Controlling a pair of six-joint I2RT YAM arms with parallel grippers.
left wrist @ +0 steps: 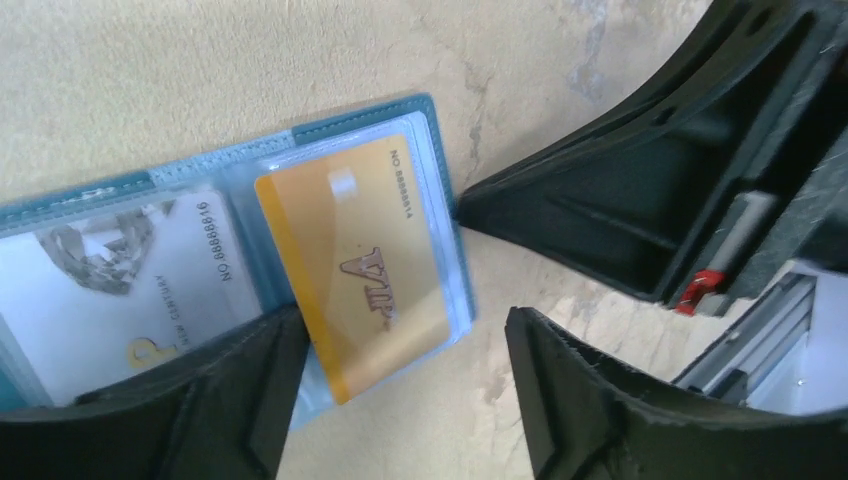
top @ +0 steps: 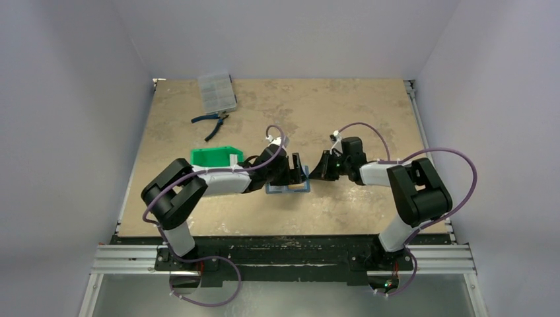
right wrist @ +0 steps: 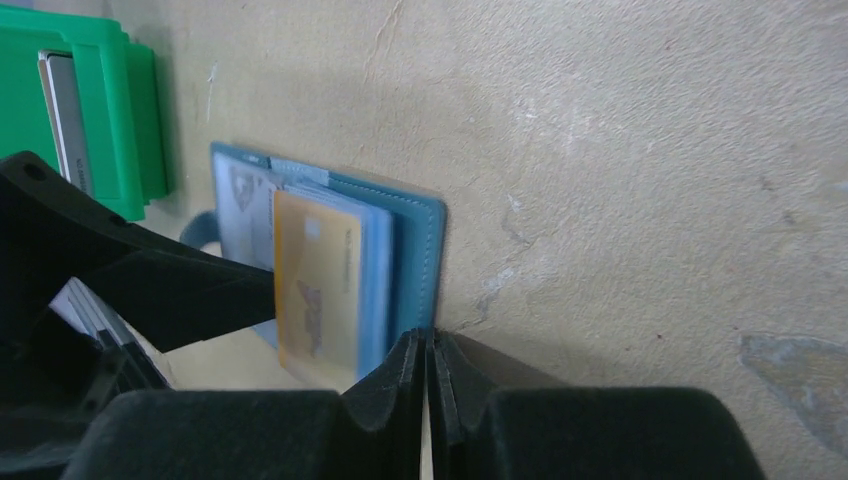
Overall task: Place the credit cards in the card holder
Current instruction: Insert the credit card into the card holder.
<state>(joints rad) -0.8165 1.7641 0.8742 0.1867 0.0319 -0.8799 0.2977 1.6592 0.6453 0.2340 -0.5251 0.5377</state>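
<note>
The teal card holder (left wrist: 380,112) (top: 284,189) lies open on the table between both arms. A gold credit card (left wrist: 350,260) (right wrist: 315,290) sits in its right clear pocket. A white credit card (left wrist: 120,290) fills the left pocket. My left gripper (left wrist: 405,390) (top: 300,173) is open just above the gold card's lower end, holding nothing. My right gripper (right wrist: 432,345) (top: 323,166) is shut, its tips touching the holder's teal edge (right wrist: 425,250); I see nothing between them.
A green plastic tray (top: 212,156) (right wrist: 110,110) stands left of the holder, with a pale card edge (right wrist: 62,110) upright in it. A clear compartment box (top: 216,91) and blue-handled pliers (top: 211,122) lie at the back left.
</note>
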